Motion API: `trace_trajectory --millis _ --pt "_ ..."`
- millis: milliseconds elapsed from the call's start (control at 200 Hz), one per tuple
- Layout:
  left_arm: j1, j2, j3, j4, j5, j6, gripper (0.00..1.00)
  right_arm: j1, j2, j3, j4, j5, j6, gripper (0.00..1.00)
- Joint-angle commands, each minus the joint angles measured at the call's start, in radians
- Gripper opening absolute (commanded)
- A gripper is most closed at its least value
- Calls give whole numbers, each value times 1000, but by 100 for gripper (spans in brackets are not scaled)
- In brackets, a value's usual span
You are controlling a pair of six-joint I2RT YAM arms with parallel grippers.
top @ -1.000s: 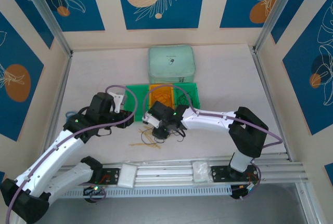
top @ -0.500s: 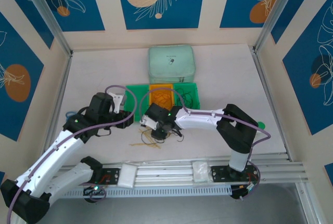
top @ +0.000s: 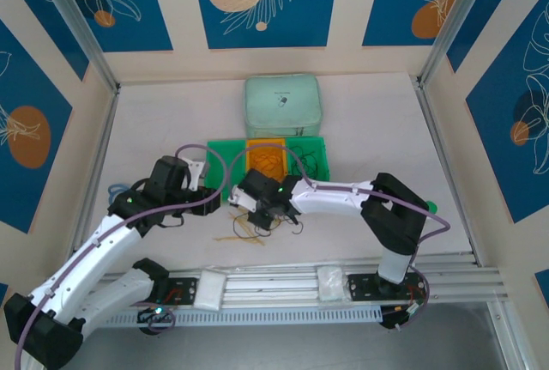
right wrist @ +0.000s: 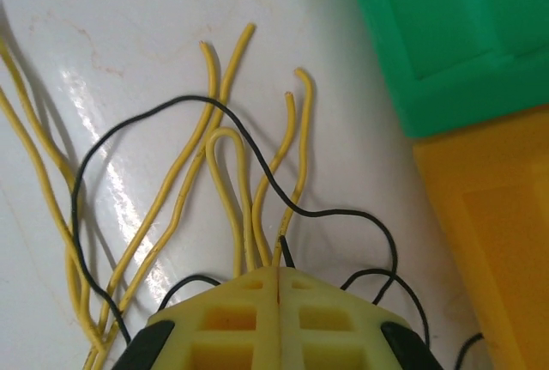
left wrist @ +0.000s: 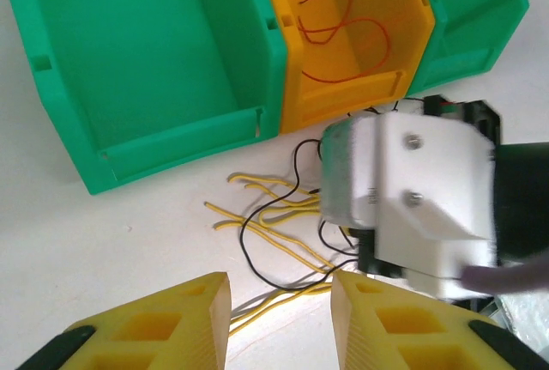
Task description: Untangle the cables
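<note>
Mid-untangle, one strand gripped

On the counter (top: 171, 112) before the bins (left wrist: 146, 52), the right end effector (right wrist: 279, 274) is clenched on a black cable (right wrist: 326, 213) amid yellow cables (right wrist: 302, 138); the left end effector (left wrist: 280, 297) hangs released nearby. Next, probably: draw it free slowly

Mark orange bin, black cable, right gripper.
orange bin (left wrist: 343, 102), left wrist view, front wall.
black cable (right wrist: 326, 214), right wrist view, mid-span.
right gripper (right wrist: 277, 271), right wrist view, between shut fingertips.
</note>
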Motion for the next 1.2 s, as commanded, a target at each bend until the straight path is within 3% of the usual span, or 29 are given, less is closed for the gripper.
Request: trace_trajectory --millis 0,155,240,400,950,1125,1196 --pt "13 9 -13 27 29 5 36 -10 -93 -20 16 -62 3 0" --pt "13 20 -23 40 34 6 36 -24 -142 -33 2 -138 5 0" --pt "15 25 -23 42 36 8 36 -29 -121 -22 -26 -155 -18 19" --pt "15 24 -23 39 34 11 36 -26 -48 16 -80 -172 -62 25" --pt "24 16 -36 34 34 16 36 -23 45 8 51 11 -113 26" --pt "26 18 -41 39 36 13 36 -25 58 10 49 6 -122 20" --pt "26 18 -43 39 37 13 36 -27 64 11 45 3 -122 13"
